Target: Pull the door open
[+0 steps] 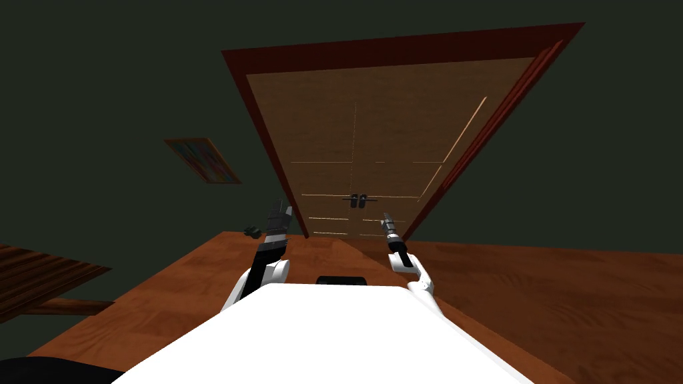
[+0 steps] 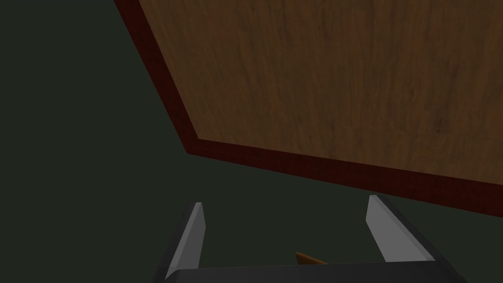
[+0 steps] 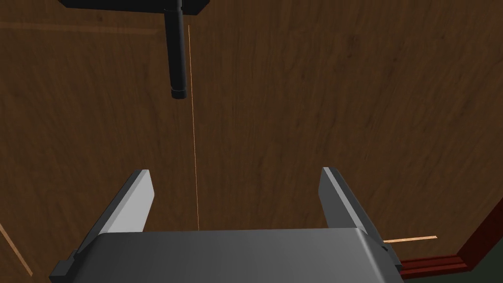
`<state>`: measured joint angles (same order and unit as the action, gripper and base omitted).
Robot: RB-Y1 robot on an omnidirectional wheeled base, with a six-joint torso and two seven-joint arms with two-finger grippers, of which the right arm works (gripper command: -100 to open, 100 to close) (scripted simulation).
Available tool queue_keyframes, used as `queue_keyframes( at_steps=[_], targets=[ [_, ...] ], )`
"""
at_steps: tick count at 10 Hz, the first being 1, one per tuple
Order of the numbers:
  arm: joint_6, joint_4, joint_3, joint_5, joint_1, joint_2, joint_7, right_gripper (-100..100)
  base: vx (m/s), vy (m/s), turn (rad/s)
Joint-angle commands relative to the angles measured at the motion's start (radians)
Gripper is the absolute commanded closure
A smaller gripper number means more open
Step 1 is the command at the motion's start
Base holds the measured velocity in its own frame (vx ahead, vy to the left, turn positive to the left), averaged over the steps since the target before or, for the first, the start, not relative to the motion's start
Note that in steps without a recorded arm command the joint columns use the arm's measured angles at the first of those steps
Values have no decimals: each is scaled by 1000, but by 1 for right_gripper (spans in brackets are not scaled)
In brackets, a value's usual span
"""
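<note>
A brown wooden double door in a dark red frame stands ahead, with two small dark lever handles at its middle seam. My right gripper is open and sits just below and right of the handles. Its wrist view shows the door panel close up, with one dark lever handle ahead of the open fingers. My left gripper is open by the frame's left post. Its wrist view shows the door, the frame's corner and dark wall.
A dark green wall surrounds the door, with a colourful picture left of it. The floor is reddish wood. A small dark object lies by the wall at the left. Dark wooden furniture stands at far left.
</note>
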<state>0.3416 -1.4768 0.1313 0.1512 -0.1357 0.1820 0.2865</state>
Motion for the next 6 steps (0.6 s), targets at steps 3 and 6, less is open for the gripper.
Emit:
queue_keyframes(
  at_steps=[3, 6],
  targets=[
    [-9, 73, 6, 17, 32, 11, 45, -100, 139, 9, 81],
    [-17, 138, 12, 31, 62, 21, 83, -100, 163, -9, 63]
  ],
)
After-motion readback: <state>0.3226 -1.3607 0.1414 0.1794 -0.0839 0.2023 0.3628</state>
